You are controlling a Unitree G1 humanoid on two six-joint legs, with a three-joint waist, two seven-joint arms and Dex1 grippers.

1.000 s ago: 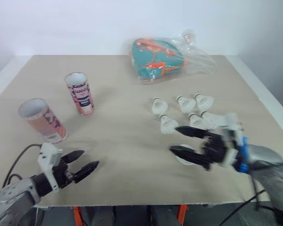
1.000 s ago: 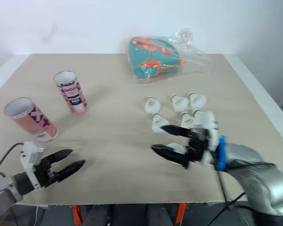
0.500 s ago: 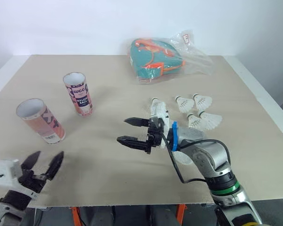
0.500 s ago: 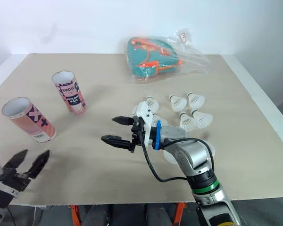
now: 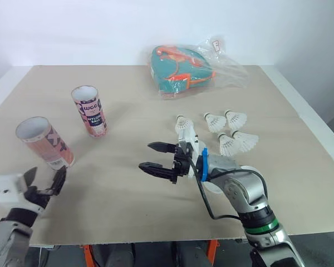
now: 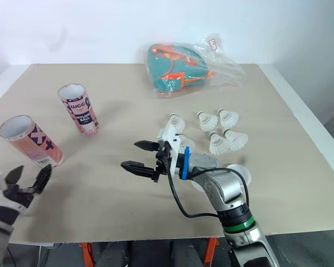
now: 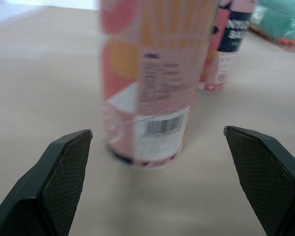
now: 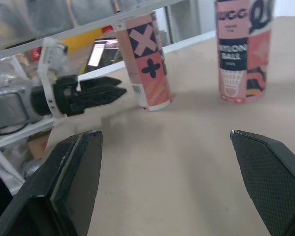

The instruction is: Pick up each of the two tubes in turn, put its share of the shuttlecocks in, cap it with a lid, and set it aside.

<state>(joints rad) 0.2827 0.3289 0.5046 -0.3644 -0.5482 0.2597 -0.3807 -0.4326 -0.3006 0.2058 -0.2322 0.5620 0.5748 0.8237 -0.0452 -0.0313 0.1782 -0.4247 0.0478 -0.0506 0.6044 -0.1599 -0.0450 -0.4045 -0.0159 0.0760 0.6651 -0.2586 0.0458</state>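
Pink near tube (image 5: 44, 143) stands upright just ahead of the left pincer (image 5: 44, 179), wide open and empty, the nearer arm; right pincer (image 5: 146, 156), also open, holds nothing.

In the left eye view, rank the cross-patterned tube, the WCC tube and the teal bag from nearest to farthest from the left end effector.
1. Cross-patterned tube, just ahead of the left end effector.
2. WCC tube, farther back and a little to the right.
3. Teal bag, far back, well over to the right.
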